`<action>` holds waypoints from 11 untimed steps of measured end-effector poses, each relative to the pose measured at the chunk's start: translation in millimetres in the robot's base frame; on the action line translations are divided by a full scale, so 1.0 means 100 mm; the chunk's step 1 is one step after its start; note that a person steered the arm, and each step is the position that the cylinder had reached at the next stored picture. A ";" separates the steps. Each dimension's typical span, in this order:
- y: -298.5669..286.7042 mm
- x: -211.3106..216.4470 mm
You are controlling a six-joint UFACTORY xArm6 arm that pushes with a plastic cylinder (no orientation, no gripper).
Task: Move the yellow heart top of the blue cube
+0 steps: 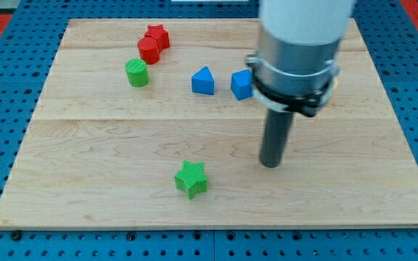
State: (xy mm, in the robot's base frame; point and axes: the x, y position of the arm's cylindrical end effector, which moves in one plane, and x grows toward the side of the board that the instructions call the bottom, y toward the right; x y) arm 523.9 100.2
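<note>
The blue cube sits on the wooden board just above the centre, its right side hidden by my arm's body. Only a thin yellow sliver shows at the right edge of the arm's body; it looks like the yellow heart, and the rest is hidden. My tip rests on the board below and slightly right of the blue cube. It is well apart from the cube and touches no block.
A blue triangular block lies just left of the blue cube. A green cylinder, a red cylinder and a red star stand at the upper left. A green star lies at the lower centre.
</note>
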 end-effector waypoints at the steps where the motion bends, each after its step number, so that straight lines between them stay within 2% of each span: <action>1: 0.54 -0.13; 2: 1.39 -0.64; 3: 1.69 -1.04; 4: 1.00 -1.07; 5: 0.81 -1.30; 6: 1.44 -1.31; 7: 1.46 -1.63; 9: -0.22 -1.63; 11: -1.48 -1.63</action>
